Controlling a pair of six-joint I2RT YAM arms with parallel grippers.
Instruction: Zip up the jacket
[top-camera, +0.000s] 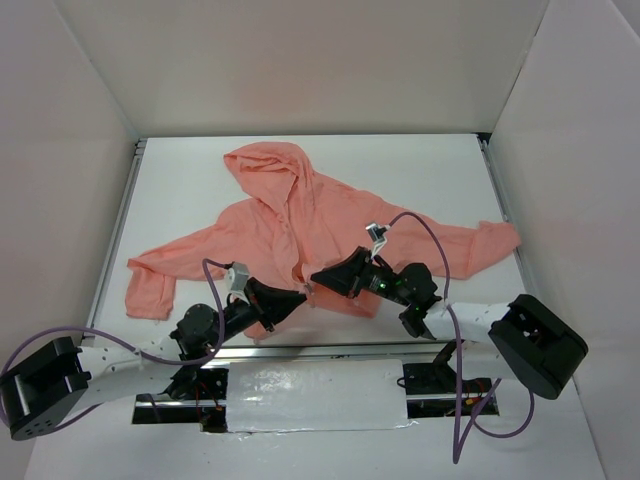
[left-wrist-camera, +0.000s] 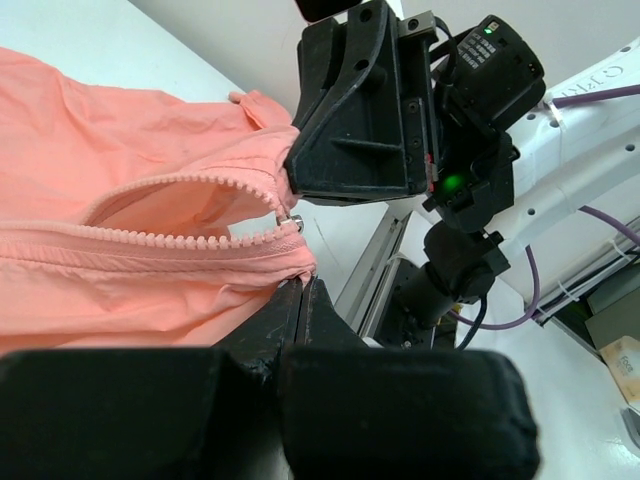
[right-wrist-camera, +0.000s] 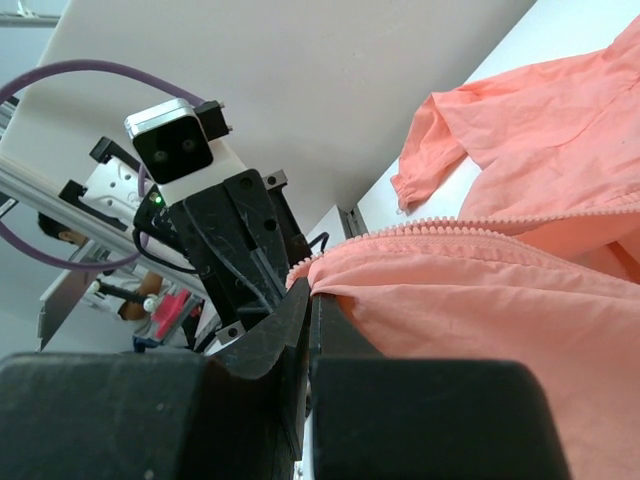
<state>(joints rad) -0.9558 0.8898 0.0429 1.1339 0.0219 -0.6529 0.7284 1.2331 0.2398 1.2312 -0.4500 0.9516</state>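
Observation:
The salmon-pink hooded jacket (top-camera: 290, 225) lies flat on the white table, hood at the back, sleeves spread, front zipper running toward the near edge. My left gripper (top-camera: 300, 297) is shut on the jacket's bottom hem at the left zipper side; the left wrist view shows its tips (left-wrist-camera: 303, 285) pinching the fabric just below the zipper teeth (left-wrist-camera: 190, 240) and the small metal slider (left-wrist-camera: 295, 222). My right gripper (top-camera: 318, 277) is shut on the hem at the right zipper side; its tips (right-wrist-camera: 312, 290) clamp the fabric edge by the teeth (right-wrist-camera: 450, 222). The two grippers nearly touch.
White walls enclose the table on three sides. A metal rail (top-camera: 330, 348) runs along the near edge in front of the arm bases. Purple cables (top-camera: 420, 225) loop over both arms. The left sleeve end (top-camera: 148, 295) lies near the left edge.

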